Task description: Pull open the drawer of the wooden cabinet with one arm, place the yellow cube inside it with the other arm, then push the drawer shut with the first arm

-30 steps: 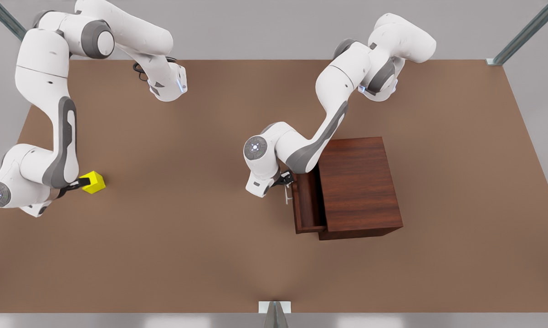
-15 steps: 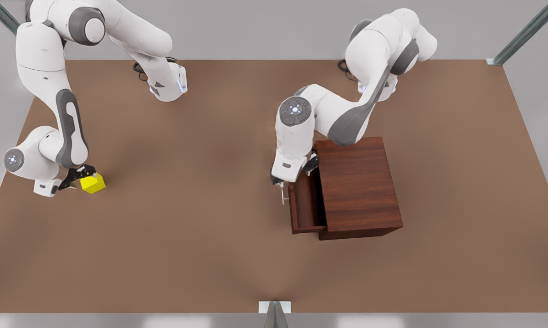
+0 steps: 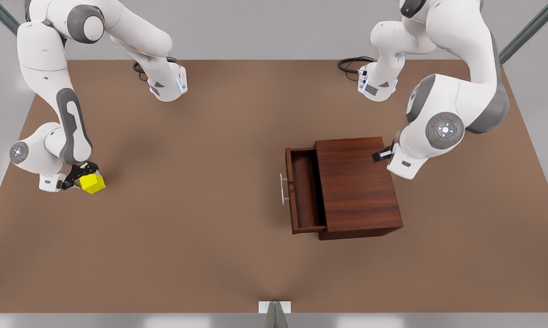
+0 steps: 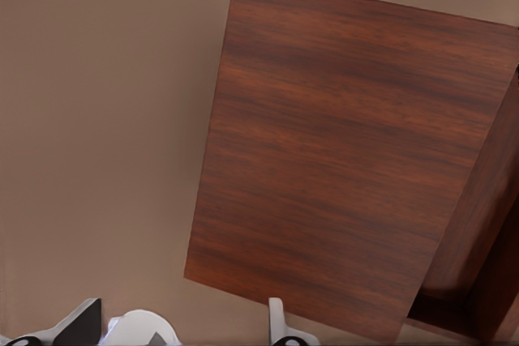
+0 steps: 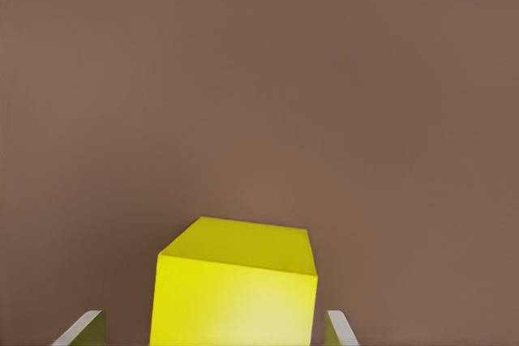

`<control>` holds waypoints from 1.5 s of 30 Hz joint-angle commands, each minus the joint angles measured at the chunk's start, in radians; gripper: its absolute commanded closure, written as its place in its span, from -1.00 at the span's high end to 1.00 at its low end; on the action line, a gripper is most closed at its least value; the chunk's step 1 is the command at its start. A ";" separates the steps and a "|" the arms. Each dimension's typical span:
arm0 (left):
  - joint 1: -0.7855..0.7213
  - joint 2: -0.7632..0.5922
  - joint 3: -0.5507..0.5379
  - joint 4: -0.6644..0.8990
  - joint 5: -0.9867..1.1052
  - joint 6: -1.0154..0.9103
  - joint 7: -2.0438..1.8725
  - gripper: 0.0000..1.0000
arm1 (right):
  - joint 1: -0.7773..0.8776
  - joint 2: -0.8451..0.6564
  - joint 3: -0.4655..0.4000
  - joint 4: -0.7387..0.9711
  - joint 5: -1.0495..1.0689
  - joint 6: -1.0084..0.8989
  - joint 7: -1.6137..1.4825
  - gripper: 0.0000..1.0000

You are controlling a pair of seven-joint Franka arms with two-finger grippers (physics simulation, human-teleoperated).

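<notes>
Dark wooden cabinet (image 3: 360,187) mid-table, drawer (image 3: 304,189) out, open tabletop around; yellow cube (image 3: 92,183) between right gripper (image 3: 79,179) spread fingers; left gripper (image 3: 379,156), fingers unclear, now withdrawn from handle (image 3: 283,188) to cabinet's rear edge.

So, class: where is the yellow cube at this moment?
The cube sits on the table at the front view's left, between the right gripper's open fingers, far from the open drawer.

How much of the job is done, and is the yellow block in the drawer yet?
Not yet. The drawer is pulled open. The left gripper hangs above the wooden cabinet. The right gripper sits around the yellow cube on the table. Carrying, dropping in and shutting remain.
</notes>
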 commanded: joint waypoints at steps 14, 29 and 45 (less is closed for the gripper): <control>0.000 0.005 -0.001 -0.003 0.000 0.005 0.409 1.00 | 0.000 0.108 0.000 0.003 0.008 0.167 -0.128 1.00; -0.003 0.007 -0.001 -0.003 0.000 0.003 0.409 1.00 | 0.178 0.029 0.021 0.099 0.009 -0.136 0.013 -0.30; -0.005 0.010 -0.003 -0.002 0.002 -0.010 0.404 1.00 | 1.034 0.226 0.051 0.905 0.267 -0.379 0.392 -0.28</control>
